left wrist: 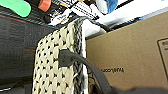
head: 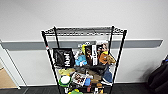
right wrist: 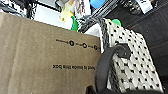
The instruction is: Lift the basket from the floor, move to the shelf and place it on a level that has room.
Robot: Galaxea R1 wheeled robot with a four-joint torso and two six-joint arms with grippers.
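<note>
- We see the basket (left wrist: 56, 67) with a cardboard box (left wrist: 130, 57) inside it, dark handle (right wrist: 110, 60) looping toward each wrist.
- Gripper fingers: we cannot tell.
- Shelf (head: 83, 62) ahead, top level (head: 83, 31) bare.

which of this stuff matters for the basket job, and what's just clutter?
Job:
- basket, cream woven, dark end handle
- shelf, black wire rack
- top level of it, bare
- dark carpet floor

Clutter:
- cardboard box inside the basket
- packets and toys crowding the lower levels
- white wall behind
</note>
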